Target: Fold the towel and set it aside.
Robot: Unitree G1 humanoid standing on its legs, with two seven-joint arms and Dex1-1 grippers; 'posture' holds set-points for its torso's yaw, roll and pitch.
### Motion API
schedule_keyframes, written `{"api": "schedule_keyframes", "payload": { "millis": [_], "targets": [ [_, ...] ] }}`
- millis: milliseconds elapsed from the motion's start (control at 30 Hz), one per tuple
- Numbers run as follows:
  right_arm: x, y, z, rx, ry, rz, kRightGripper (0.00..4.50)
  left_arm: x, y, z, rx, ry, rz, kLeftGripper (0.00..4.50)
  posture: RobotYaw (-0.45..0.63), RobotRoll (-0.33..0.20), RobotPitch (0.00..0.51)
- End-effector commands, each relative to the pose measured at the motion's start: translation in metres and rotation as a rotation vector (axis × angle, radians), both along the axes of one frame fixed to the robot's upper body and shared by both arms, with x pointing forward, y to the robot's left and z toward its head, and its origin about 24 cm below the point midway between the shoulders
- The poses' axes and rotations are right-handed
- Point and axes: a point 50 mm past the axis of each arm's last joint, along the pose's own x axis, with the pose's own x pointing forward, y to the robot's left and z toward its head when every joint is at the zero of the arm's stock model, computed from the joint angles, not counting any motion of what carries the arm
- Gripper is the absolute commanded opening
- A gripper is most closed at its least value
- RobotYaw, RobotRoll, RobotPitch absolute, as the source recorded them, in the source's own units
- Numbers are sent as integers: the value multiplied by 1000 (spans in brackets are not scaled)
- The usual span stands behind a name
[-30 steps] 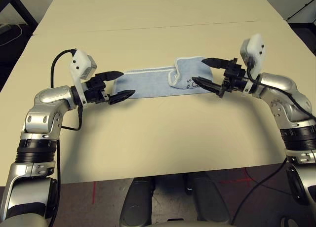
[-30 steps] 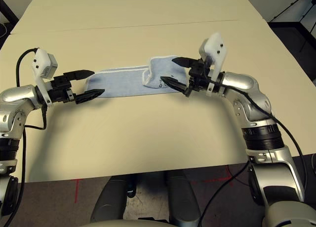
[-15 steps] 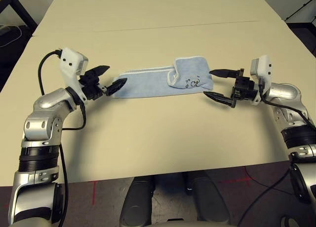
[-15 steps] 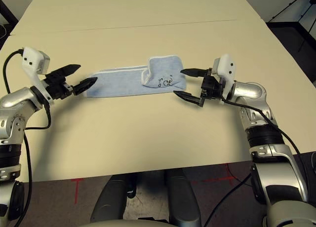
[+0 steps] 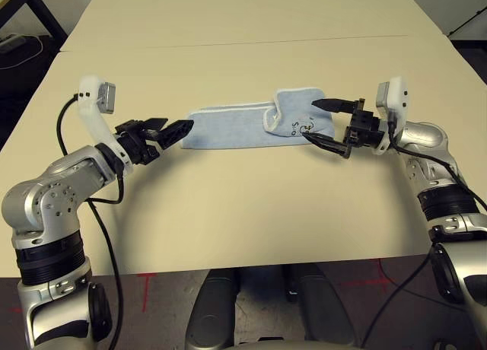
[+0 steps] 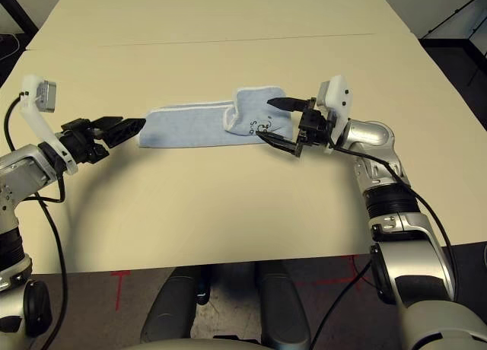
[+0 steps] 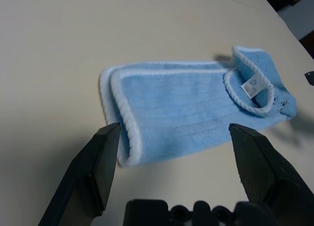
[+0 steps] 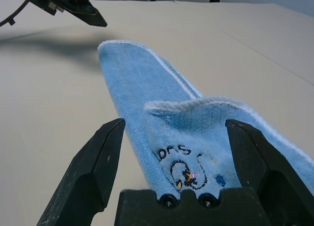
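Observation:
The towel (image 5: 240, 127) lies on the table as a long light-blue strip with white edging. Its right end is folded back over itself and shows a small dark embroidered mark (image 8: 182, 169). My left gripper (image 5: 173, 128) is open, low over the table, with its fingertips just at the strip's left end (image 7: 120, 137). My right gripper (image 5: 310, 119) is open too, and its two fingers straddle the folded right end, one on the far side and one on the near side. Nothing is held in either gripper.
The pale table (image 5: 243, 213) has a seam (image 5: 251, 42) running across its far part. Its front edge (image 5: 251, 268) is close to my body, with dark floor beyond the left corner. A black cable (image 5: 106, 236) hangs from my left arm.
My right gripper drew back to the right of the towel, then came in again around its folded end. My left arm swung outward, its fingers staying at the left end. The towel has not moved.

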Motion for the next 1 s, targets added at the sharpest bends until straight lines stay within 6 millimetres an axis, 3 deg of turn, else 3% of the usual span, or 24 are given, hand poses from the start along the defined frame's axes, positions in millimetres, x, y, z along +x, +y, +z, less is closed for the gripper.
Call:
{"api": "schedule_keyframes", "payload": {
  "millis": [33, 567, 800, 1000],
  "targets": [
    [-2, -3, -4, -4, 5, -13, 4468, 1, 0, -8, -73, 83, 17, 4500, 112, 0, 250],
    [-7, -18, -11, 8, 58, -55, 4468, 3, -10, -20, -191, 266, 17, 4500, 105, 0, 248],
    [-9, -14, -11, 60, 96, -54, 4468, 8, -16, -18, -251, 283, 19, 4500, 101, 0, 248],
    [-10, -11, -10, 60, 92, -49, 4468, 9, -9, -17, -161, 339, 47, 4500, 101, 0, 248]
  ]
}}
